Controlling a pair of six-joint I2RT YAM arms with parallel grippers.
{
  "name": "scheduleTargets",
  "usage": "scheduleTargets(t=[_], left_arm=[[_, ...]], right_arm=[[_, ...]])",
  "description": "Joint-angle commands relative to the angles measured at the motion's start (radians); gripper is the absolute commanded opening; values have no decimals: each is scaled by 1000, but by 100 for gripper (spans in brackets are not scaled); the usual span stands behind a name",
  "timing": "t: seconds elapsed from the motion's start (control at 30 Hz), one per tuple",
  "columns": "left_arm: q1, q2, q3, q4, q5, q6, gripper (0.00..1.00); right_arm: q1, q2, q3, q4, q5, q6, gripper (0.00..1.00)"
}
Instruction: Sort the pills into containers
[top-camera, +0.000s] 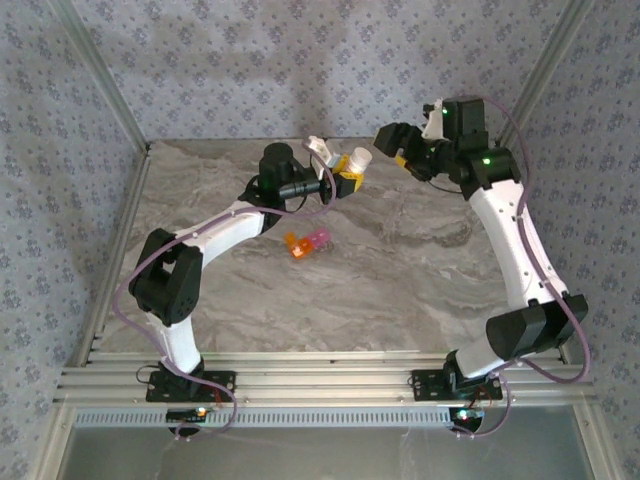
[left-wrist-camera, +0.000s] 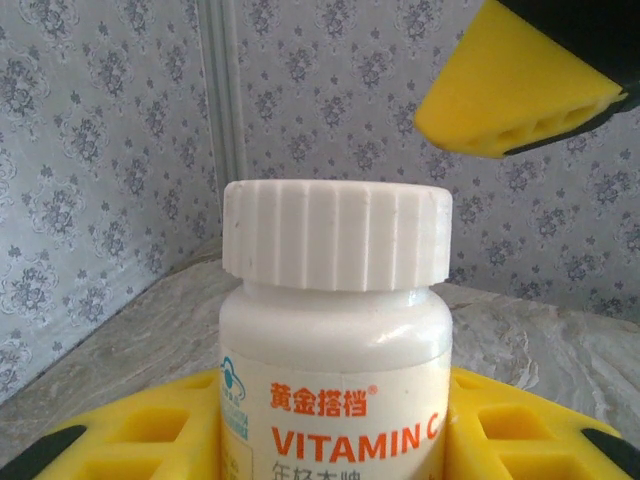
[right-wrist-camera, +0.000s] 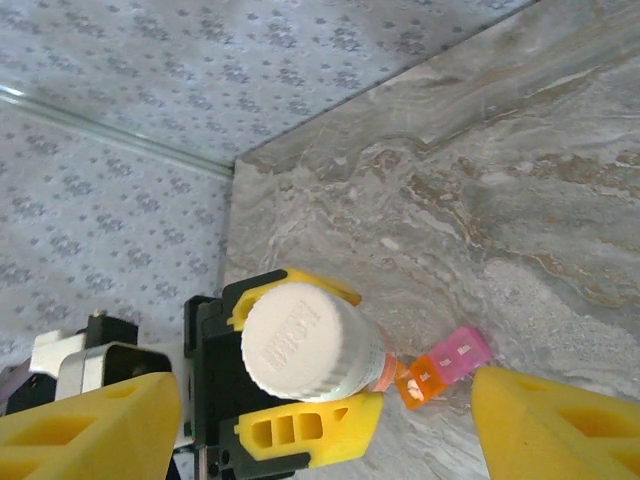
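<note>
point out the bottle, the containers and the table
bottle (left-wrist-camera: 335, 340), left wrist view, white body under the cap
containers (right-wrist-camera: 443, 366), right wrist view, middle of the strip
table (top-camera: 400, 270), top external view, bare marble right of centre

White bottle (left-wrist-camera: 335, 340) of glossy plastic, cap (left-wrist-camera: 336, 235) ribbed — containers (right-wrist-camera: 440, 368) translucent plastic — table (top-camera: 400, 280) marbled, matt

Small strip of joined translucent containers (top-camera: 307, 242), two orange, the rest pink, lying flat mid-way across the marble table (top-camera: 420, 290)
</note>
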Motion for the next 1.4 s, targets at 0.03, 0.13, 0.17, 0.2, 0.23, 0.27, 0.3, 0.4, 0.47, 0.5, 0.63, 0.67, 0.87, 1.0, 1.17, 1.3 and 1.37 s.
scheduleTargets(t=[0.03,0.13,0.17,0.2,0.23,0.27,0.3,0.4,0.47,0.5,0.63,0.67,0.87,1.0,1.17,1.3,1.37], left_arm=[[7,-34,42,48,51,-19,0],[10,-31,51,41,72,-26,0],[11,-31,53,35,75,-25,0],[12,-32,57,31,79,-27,0],[11,-30,56,28,81,-26,0],[12,-31,58,28,83,-27,0],[11,-30,59,28,86,-29,0],[11,-28,62,27,92,-35,0],[12,-28,59,28,92,-37,0],[12,-30,58,29,93,-38,0],[11,-33,54,32,93,-39,0],[12,-34,52,33,91,-39,0],[12,-39,44,35,87,-37,0],[12,-37,46,35,83,-36,0],[-1,-40,45,24,-12,12,0],[-39,-49,40,-14,-149,144,0],[-56,-53,32,-7,-208,188,0]], right_arm=[[-6,55,80,-50,-106,-199,78],[3,104,158,-110,-98,-302,79],[5,120,182,-130,-93,-323,79],[9,136,209,-154,-85,-345,79],[15,154,238,-178,-78,-364,79],[19,169,259,-199,-72,-378,79],[25,183,281,-221,-64,-391,79],[41,214,319,-250,-56,-409,79],[49,224,323,-255,-50,-411,78],[52,229,323,-256,-52,-411,78],[56,244,317,-258,-53,-411,75],[56,245,317,-258,-54,-411,74],[57,254,313,-267,-54,-399,49],[69,240,275,-256,-31,-356,42],[120,188,167,-212,120,-138,37],[197,122,29,-117,273,114,36],[222,104,-12,-66,307,188,36]])
